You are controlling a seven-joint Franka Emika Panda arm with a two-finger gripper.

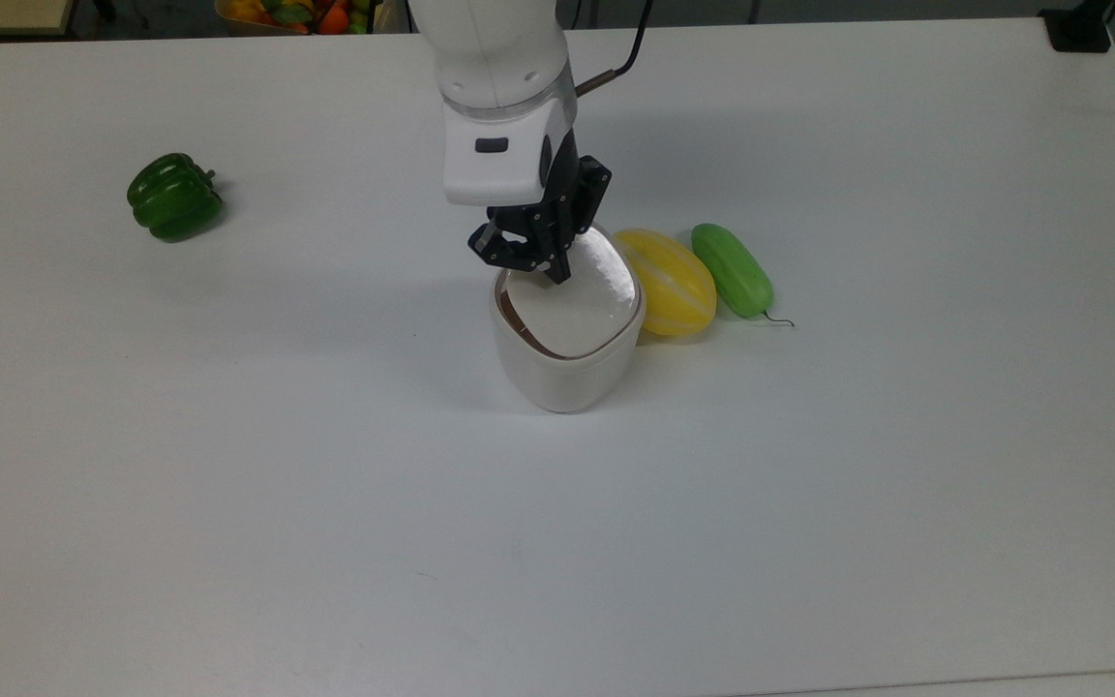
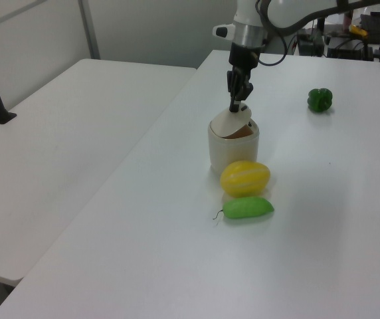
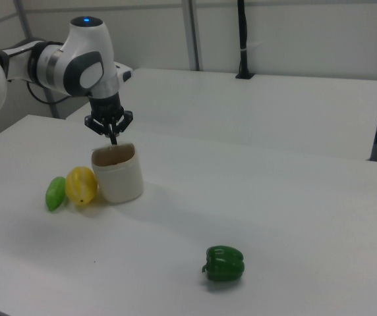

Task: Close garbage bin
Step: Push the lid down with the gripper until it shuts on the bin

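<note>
gripper [image 1: 550, 268] fingers pinched together, gripping nothing, tips down on lid | garbage bin [image 1: 565, 363] lid still tilted up, wide gap showing | yellow melon [image 1: 677, 283] touching bin

Nothing here can be read — no words, labels, brand names, numbers or signs on anything in view.
</note>
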